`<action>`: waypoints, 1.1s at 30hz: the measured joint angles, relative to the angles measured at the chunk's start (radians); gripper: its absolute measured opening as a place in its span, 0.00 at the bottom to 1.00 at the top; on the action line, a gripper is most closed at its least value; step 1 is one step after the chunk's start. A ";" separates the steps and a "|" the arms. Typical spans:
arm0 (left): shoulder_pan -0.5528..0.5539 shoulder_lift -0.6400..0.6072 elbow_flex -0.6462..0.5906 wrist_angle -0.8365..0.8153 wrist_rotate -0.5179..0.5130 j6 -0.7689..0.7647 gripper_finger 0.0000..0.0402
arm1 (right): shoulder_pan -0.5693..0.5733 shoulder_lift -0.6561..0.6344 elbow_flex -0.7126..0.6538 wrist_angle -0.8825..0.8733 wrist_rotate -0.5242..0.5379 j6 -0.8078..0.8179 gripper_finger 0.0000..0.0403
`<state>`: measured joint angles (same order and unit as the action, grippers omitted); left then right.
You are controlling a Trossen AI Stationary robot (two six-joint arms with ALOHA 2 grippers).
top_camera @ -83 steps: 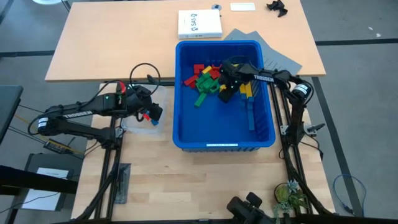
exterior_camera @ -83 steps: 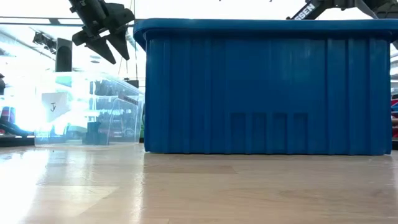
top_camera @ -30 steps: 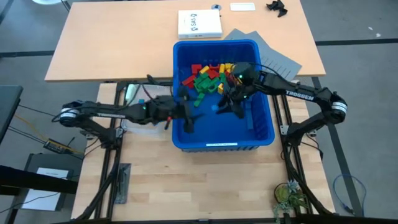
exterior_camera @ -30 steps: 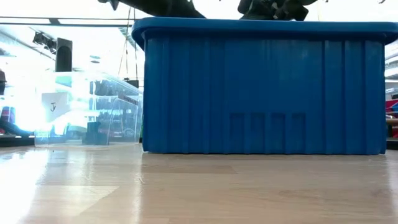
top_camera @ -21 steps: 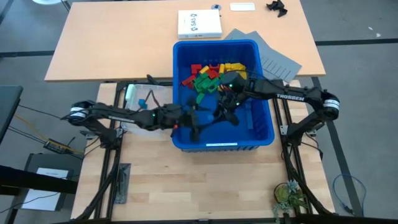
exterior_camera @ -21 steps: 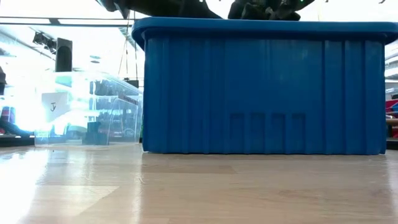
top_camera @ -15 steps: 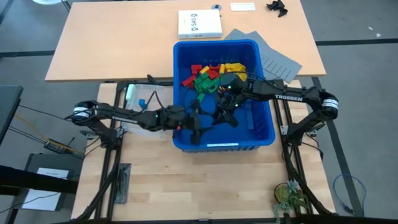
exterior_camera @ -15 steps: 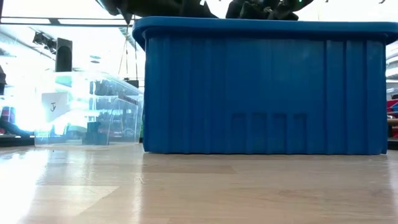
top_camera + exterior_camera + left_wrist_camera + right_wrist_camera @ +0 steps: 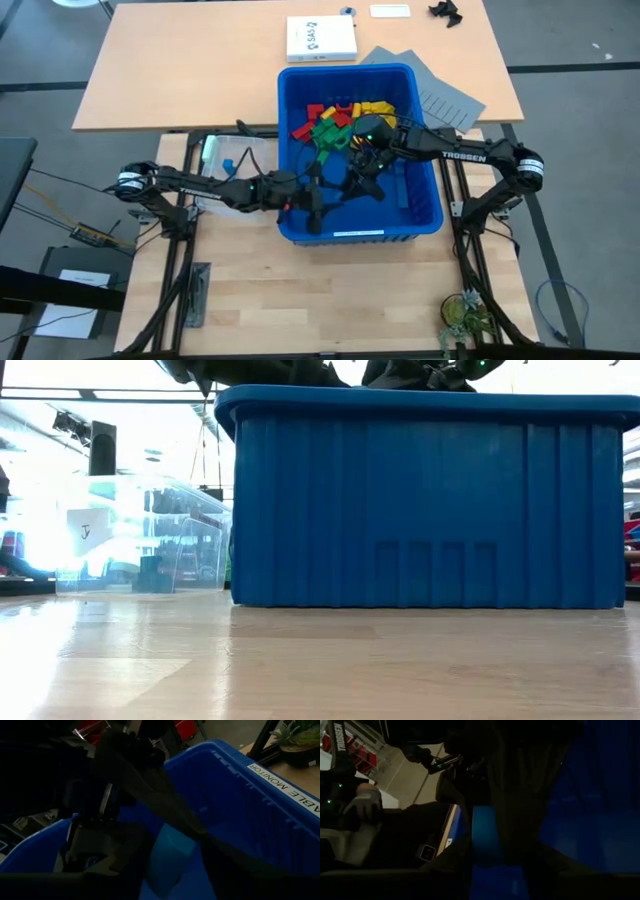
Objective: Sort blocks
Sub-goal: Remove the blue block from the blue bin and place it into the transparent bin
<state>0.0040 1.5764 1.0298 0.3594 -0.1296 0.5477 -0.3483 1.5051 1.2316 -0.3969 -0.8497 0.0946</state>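
Note:
A pile of red, yellow and green blocks (image 9: 335, 125) lies at the far end of the blue bin (image 9: 430, 215). Both arms reach in over the bin's near half. My right gripper (image 9: 362, 185) comes in from the right, shut on a blue block (image 9: 485, 832). My left gripper (image 9: 318, 205) comes in from the left and meets it. The same blue block (image 9: 170, 852) shows right in front of the left wrist camera. In the low view the bin wall (image 9: 420, 500) hides only the lower parts of both grippers. My right gripper pinches the blue block's two opposite sides (image 9: 479, 840) between its two fingers. It slants down over the bin from the right. The block stands out beyond the fingertips toward my left gripper. The block is held clear of the bin floor.
A clear tub (image 9: 150, 540) stands on the table left of the bin, under my left arm. Beyond the bin's far wall lie a white box (image 9: 322, 38) and grey sheets (image 9: 440, 90). The bin walls stand below both grippers.
My left gripper has moved right over the bin's left wall, up to my right gripper. My right gripper has come a little toward the near edge and up, rolling as it went, with the blue block still in it.

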 joint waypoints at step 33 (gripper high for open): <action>0.023 -0.360 0.000 -0.308 -0.848 -0.435 0.24 | -0.266 -0.255 0.002 -0.027 0.632 -0.382 0.52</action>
<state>0.0271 1.2169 1.0294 0.0514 -0.9775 0.1132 -0.6141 1.2497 1.2339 -0.4234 -0.2182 -0.2869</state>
